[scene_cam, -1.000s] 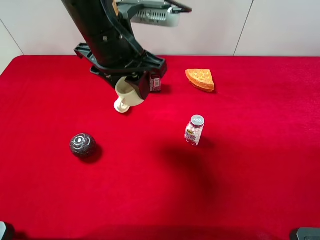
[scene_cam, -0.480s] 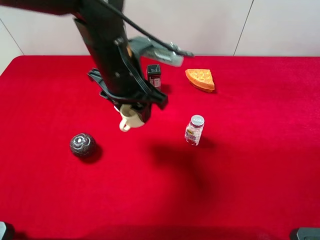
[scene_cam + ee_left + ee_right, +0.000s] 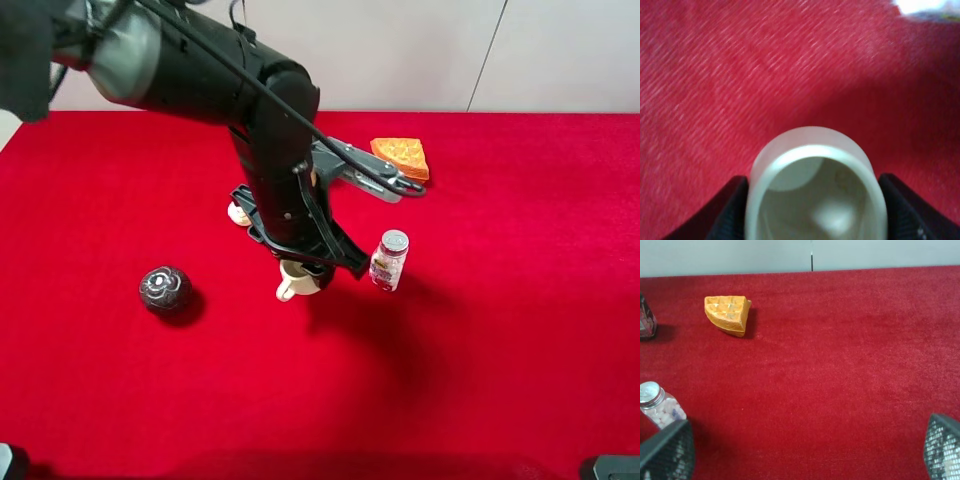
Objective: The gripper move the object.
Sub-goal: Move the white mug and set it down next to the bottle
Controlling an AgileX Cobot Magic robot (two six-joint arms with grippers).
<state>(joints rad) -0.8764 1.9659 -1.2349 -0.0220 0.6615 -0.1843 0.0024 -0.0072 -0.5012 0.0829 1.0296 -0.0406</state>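
Over the red desk [image 3: 520, 340] we see the mug [image 3: 815, 200] gripped mouth-up between the left gripper's [image 3: 300, 268] fingers [image 3: 732, 207], apparently just off the cloth, close beside the small bottle [image 3: 388, 260], while the right gripper [image 3: 802, 450] gapes wide, empty.

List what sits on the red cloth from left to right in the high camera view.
In order: dark ball → small white figurine → cream mug → small bottle.
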